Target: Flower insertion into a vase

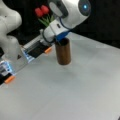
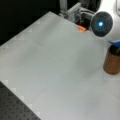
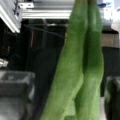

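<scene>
In a front view the vase point(image 1: 63, 51) stands upright on the surface point(image 1: 75, 92), toward its far edge and about midway along it. The arm point(image 1: 67, 15) leans over the vase from above. Red tulips point(image 1: 41, 11) with green leaves show just behind the arm, tilted up and away toward the far left. The claw itself is hidden behind the wrist housing, right at the vase's mouth, so from here I cannot tell how its jaws stand. Two orange tabs point(image 1: 48, 50) lie along the base rail at the surface's left edge. In a front view from the opposite side the vase point(image 2: 112, 62) sits near the surface's right edge, its mouth just below the arm's round joint point(image 2: 101, 24) and a blue wrist part; no flower or claw shows there. In the wrist view green stems and leaves point(image 3: 82, 67) fill the middle, running top to bottom close to the lens; two dark fingers appear at the lower left and lower right, either side of the stems. The claw seems to be opening around the stems, though the contact is not seen. As I judge it, the stem ends are already down inside the vase. Doing this well means letting go of the stems, backing away slowly, and not nudging the light vase sideways.
</scene>
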Controlling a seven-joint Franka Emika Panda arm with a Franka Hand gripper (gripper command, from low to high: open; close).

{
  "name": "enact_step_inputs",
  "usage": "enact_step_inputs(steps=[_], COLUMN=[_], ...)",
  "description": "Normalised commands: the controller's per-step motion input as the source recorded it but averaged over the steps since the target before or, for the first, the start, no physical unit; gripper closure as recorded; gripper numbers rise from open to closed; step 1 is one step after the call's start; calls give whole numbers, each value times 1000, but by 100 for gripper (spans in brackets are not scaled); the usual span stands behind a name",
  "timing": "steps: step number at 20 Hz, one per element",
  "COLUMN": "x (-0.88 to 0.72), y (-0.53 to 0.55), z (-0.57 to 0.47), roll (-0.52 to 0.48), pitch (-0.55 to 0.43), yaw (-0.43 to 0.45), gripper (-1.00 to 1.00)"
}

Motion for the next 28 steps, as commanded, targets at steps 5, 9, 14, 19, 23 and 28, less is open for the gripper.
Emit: enact_step_inputs(steps=[5, 9, 14, 19, 23, 28], x=[425, 530, 451, 251, 75, 86], y=[-59, -120, -214, -396, -492, -575], z=[192, 275, 96, -71, -162, -70], roll=[-256, -221, -195, -64, 26, 88], pitch=[-95, -314, -662, -779, -676, -488], yaw=[67, 56, 92, 173, 181, 177], gripper=[-100, -100, -100, -100, -100, -100])
